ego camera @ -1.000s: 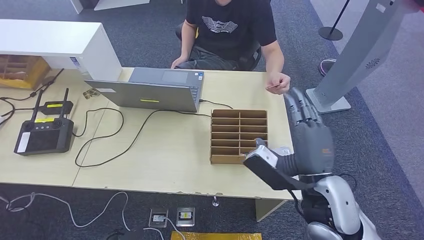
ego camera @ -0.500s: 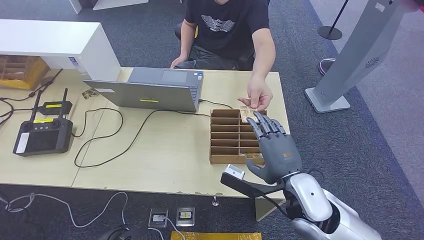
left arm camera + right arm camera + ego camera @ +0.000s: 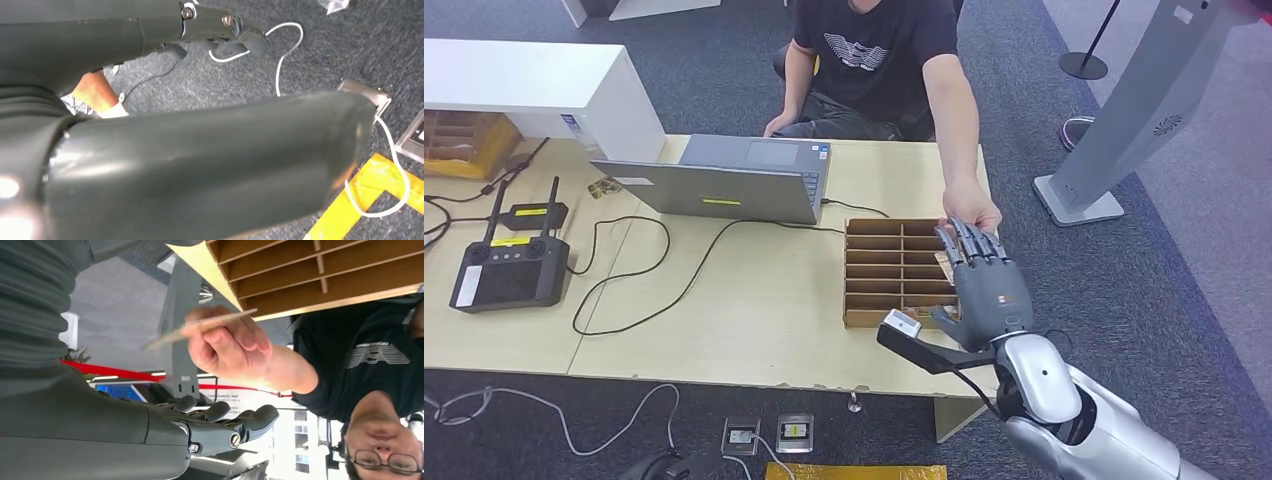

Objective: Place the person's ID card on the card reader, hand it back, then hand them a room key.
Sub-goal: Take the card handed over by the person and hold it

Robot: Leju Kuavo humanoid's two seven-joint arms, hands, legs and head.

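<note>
desk edge [image 3: 984,180] borders bare carpet; right hand [image 3: 984,285] spread, empty beside person's hand [image 3: 972,206] pinching id card [image 3: 200,327]

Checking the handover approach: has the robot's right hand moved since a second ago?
Yes. The right hand has swung left from beyond the table's edge to above the wooden organizer's right side, near the person's hand.

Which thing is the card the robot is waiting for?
Find the wooden tray of slots on the desk. At its far right corner, the person's hand holds the card beneath the robot's right hand. It's thin, flat and tan.
</note>
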